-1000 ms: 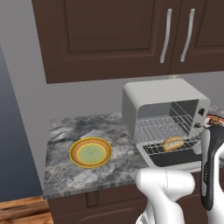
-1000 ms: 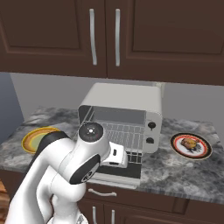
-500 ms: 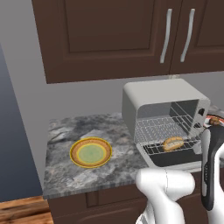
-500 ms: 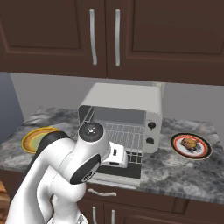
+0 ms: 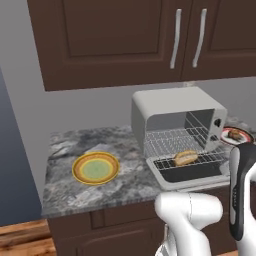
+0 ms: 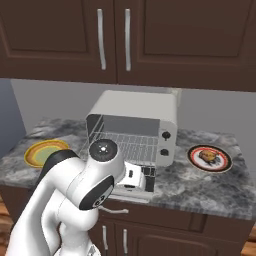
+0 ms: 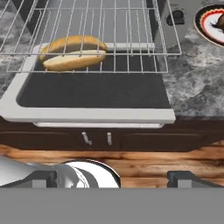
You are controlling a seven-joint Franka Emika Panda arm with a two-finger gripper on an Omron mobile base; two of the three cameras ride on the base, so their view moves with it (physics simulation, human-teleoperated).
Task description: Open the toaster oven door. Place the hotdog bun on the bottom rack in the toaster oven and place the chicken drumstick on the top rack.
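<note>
Door (image 7: 92, 89) down, bun (image 7: 73, 52) on pulled-out bottom rack (image 7: 87, 43). Jaws apart, empty, near side of bench (image 7: 192, 87). Next: swing right to drumstick (image 6: 209, 157) on plate (image 6: 210, 158), grip across thick end.

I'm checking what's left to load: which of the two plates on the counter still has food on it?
The dark-rimmed plate right of the toaster oven still carries the chicken drumstick. The yellow-and-green plate on the oven's left is bare.

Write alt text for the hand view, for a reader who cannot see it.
A hotdog bun lies on a pulled-out wire rack above the toaster oven door, which is folded down flat. At upper right, a dark plate sits on the grey counter; the open pincer points from below.
</note>
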